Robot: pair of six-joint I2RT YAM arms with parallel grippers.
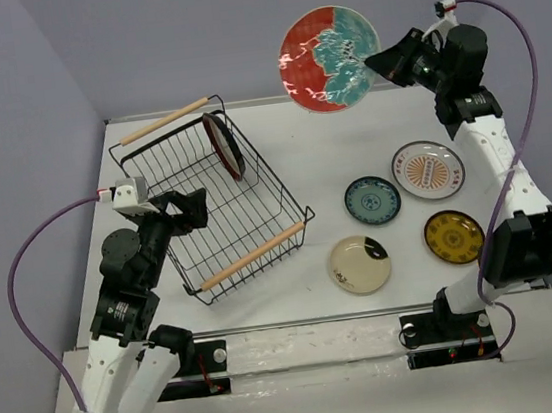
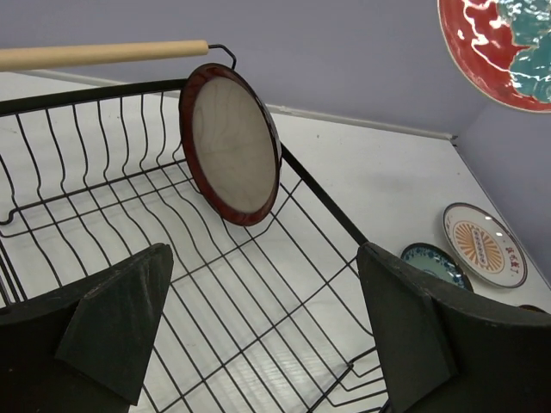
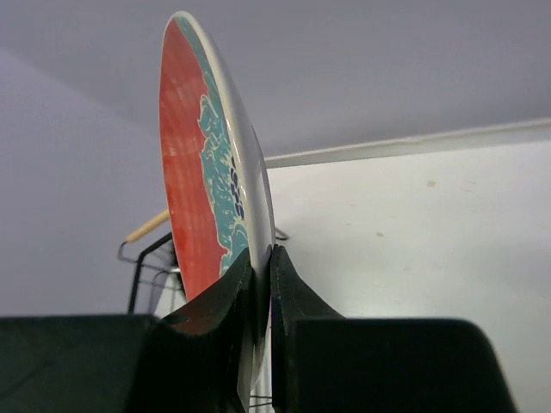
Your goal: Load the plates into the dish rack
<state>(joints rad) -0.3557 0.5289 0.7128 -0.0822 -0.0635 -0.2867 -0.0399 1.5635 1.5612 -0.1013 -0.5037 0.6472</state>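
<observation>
Right gripper [image 3: 261,268] gripped round red-and-teal ceramic plate [image 3: 202,172] | left gripper [image 2: 263,327] gaped | we judged: lower upright into black wire rack [image 1: 226,223].

My left gripper [image 1: 192,209]: held well up, jaws spread wide. My right gripper [image 1: 382,60]: arm raised high, clamped on the red-and-teal floral plate [image 1: 324,60].

Light is bright and even (glare streaks the raised plate [image 1: 328,59]).
</observation>
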